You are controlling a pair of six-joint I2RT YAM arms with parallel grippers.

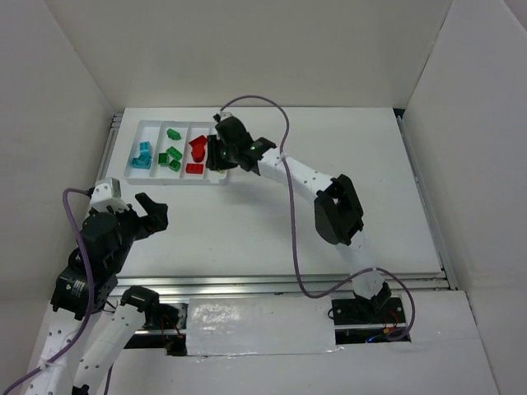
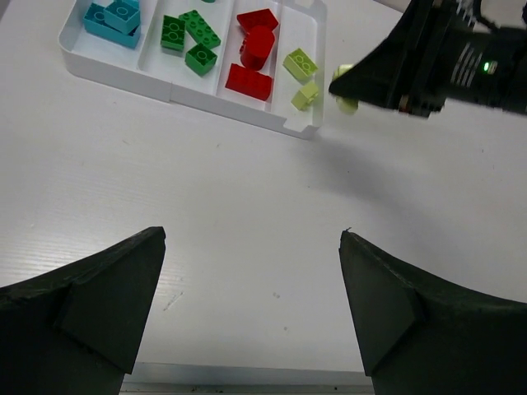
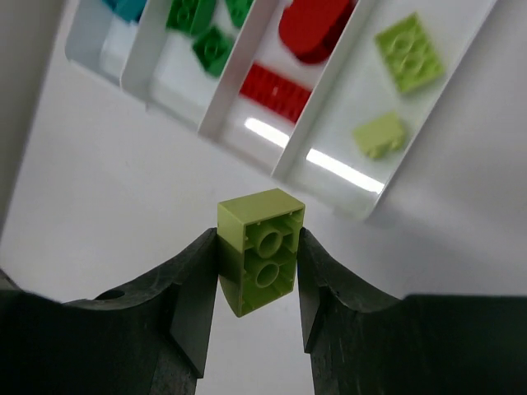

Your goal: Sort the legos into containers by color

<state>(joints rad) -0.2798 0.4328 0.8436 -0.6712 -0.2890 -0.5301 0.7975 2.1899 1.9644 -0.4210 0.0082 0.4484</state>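
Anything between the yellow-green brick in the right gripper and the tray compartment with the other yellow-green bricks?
Nothing visible. The right gripper holds the small yellow-green plastic brick just off the white plastic tray; only its raised rim lies between brick and rightmost compartment.

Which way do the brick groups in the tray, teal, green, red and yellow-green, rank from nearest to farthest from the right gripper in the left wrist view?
From the right gripper, shut on the held brick:
1. yellow-green bricks, rightmost, beside the gripper.
2. red bricks, next to the left.
3. green bricks, further left.
4. teal bricks, far left end.
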